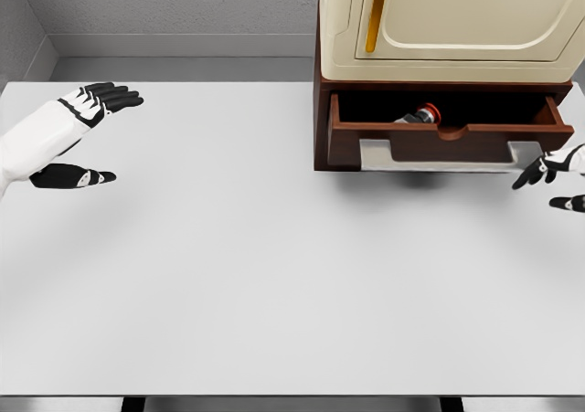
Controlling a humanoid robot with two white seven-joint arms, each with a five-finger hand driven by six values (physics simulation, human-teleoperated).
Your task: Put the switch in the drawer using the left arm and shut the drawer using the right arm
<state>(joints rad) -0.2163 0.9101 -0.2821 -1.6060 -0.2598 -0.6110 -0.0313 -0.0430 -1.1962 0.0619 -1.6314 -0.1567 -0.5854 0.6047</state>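
- Switch [422,114] with a red cap lies inside the open drawer [448,129], near the middle, tipped on its side.
- It looks small and hard, so I think it is light and will not bend or squash. It is round, so it may roll a bit when the drawer moves.
- Nothing needs to pick it up now. If something did, the best place to hold it would be its dark body, not the red cap.
- The drawer sticks out from the brown cabinet [322,110], under a cream box with a gold handle.
- The left hand [91,129] is far off on the left, above the white tabletop [274,266]. Its fingers are spread wide and it holds nothing.
- The right hand [558,179] is just in front of the drawer's right corner, near the picture's edge. Its fingers are loose and it holds nothing.
- I think the push comes next. The flat front of the drawer is a good place to press, slowly, so the switch does not jump.
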